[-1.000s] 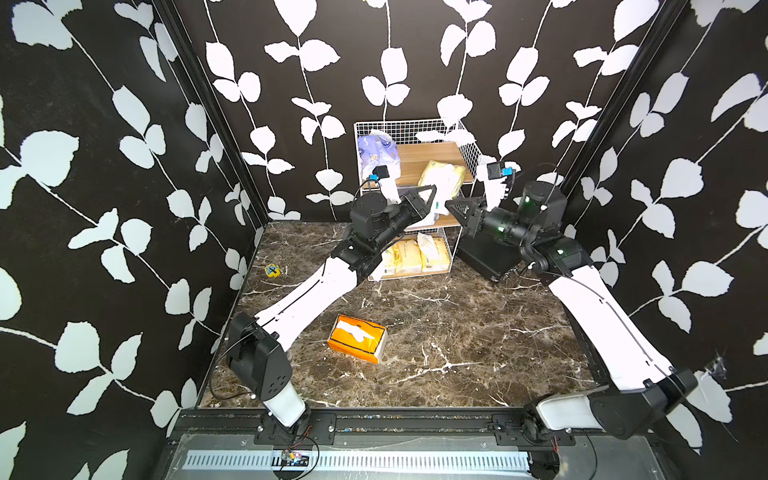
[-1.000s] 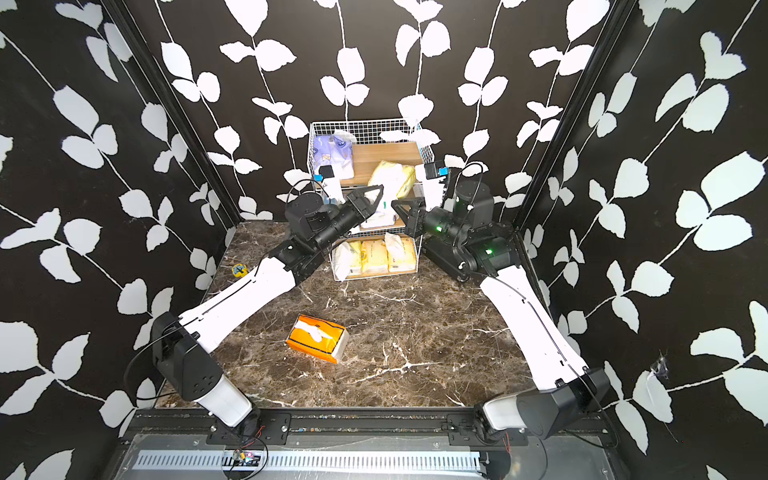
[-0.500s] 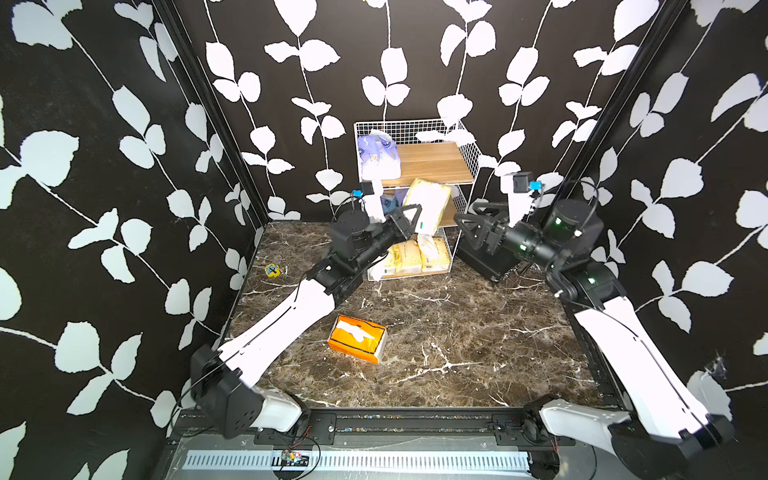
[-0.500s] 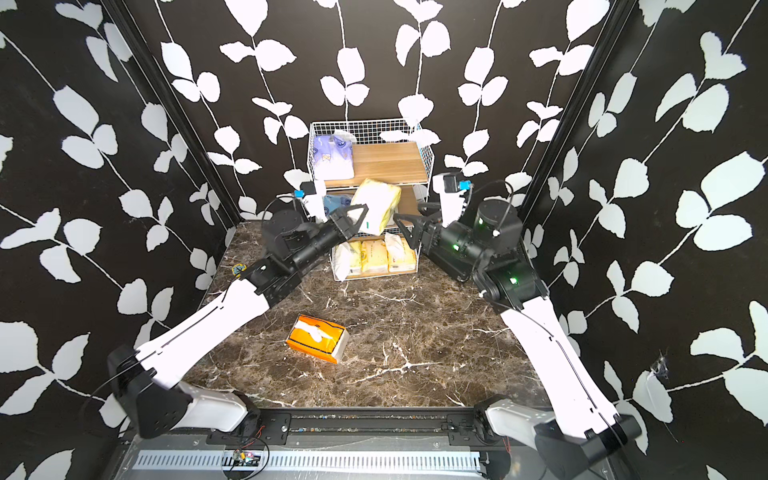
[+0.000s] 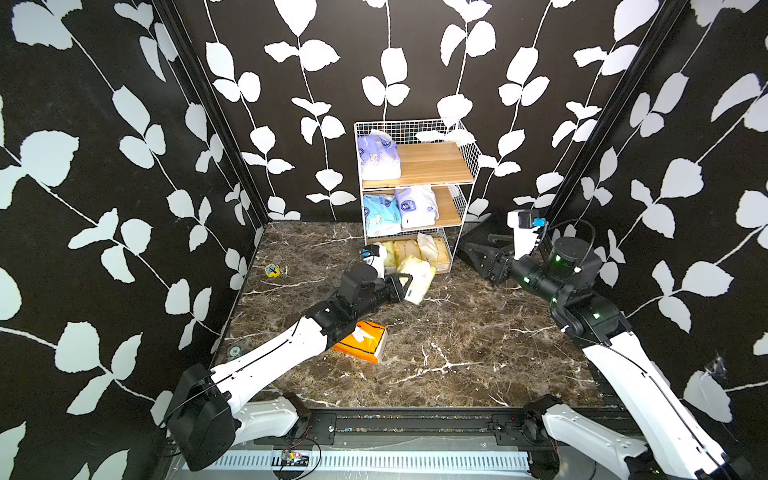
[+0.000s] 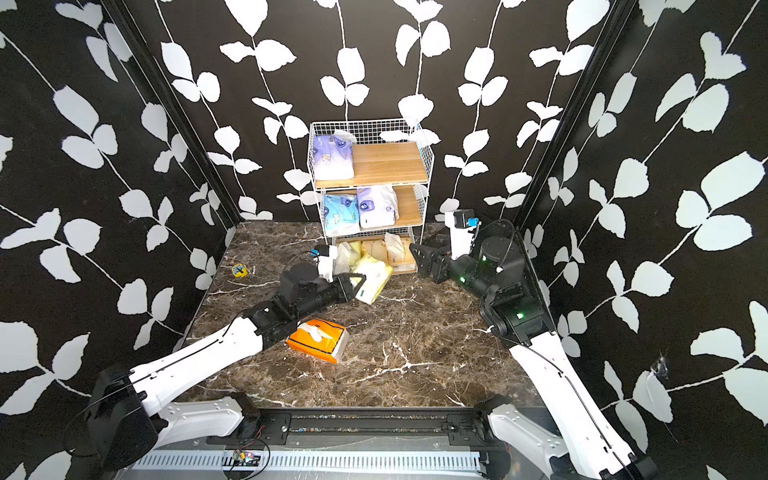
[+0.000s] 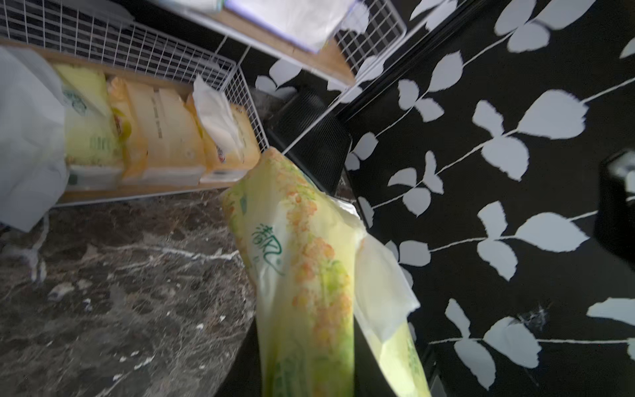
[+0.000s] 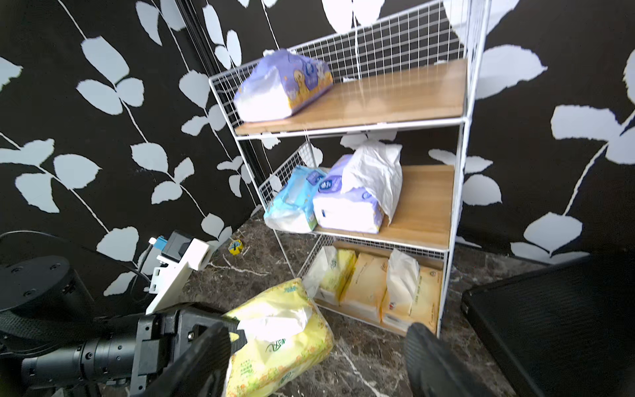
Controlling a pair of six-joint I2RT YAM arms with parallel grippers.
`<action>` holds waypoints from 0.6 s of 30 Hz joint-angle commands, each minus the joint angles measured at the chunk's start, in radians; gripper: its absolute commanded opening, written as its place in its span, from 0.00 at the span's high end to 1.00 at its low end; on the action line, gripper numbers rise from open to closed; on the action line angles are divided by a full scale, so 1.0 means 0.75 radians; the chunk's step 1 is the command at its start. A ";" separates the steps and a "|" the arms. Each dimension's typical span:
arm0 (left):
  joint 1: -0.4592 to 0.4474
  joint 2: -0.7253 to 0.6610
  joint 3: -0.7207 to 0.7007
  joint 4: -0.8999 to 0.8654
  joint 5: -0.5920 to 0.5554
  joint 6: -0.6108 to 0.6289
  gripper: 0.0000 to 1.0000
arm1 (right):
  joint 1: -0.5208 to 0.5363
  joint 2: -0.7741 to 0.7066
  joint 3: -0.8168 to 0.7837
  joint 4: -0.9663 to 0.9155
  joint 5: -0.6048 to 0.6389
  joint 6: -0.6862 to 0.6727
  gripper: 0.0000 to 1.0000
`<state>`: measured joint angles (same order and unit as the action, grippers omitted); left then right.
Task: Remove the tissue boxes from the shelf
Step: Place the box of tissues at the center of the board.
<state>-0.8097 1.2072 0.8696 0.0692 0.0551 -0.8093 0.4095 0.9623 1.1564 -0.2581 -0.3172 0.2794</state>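
Note:
The shelf (image 5: 432, 164) (image 6: 386, 164) (image 8: 395, 96) stands against the back wall. A lavender pack (image 5: 378, 158) lies on its top tier. A light blue pack (image 5: 380, 214) and a lavender pack (image 5: 417, 205) lie on the middle tier. Several yellowish packs (image 5: 415, 251) (image 8: 378, 285) fill the bottom tier. My left gripper (image 5: 405, 284) (image 6: 357, 286) is shut on a pale yellow pack (image 5: 419, 276) (image 7: 309, 275) (image 8: 278, 340), well above the floor before the shelf. My right gripper (image 5: 473, 253) (image 8: 318, 330) stands open and empty, right of the shelf. An orange box (image 5: 361, 340) (image 6: 320, 338) lies on the floor.
A flat black ribbed case (image 5: 482, 235) (image 8: 549, 326) leans at the shelf's right side, close behind my right gripper. A small yellow object (image 5: 272, 270) lies on the marble floor at the left. Patterned walls close in on three sides.
My left gripper brought the yellow pack off the middle tier and down in front of the shelf. My right gripper opened and drew back to the right.

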 commanded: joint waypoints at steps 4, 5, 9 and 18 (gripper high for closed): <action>-0.086 0.052 -0.093 0.079 -0.084 0.034 0.75 | -0.004 -0.064 -0.154 0.053 0.012 0.000 0.19; -0.103 0.077 -0.112 0.109 -0.086 0.021 0.75 | -0.005 -0.072 -0.178 0.057 0.018 0.001 0.19; -0.199 0.223 -0.139 0.198 -0.133 -0.010 0.76 | -0.006 -0.111 -0.265 0.048 0.060 -0.008 0.19; -0.341 0.538 -0.125 0.409 -0.238 -0.083 0.79 | -0.005 -0.165 -0.392 0.015 0.110 -0.044 0.19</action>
<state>-1.0595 1.5993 0.7788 0.2707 -0.0792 -0.8452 0.4095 0.8619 0.8909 -0.2665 -0.2592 0.2687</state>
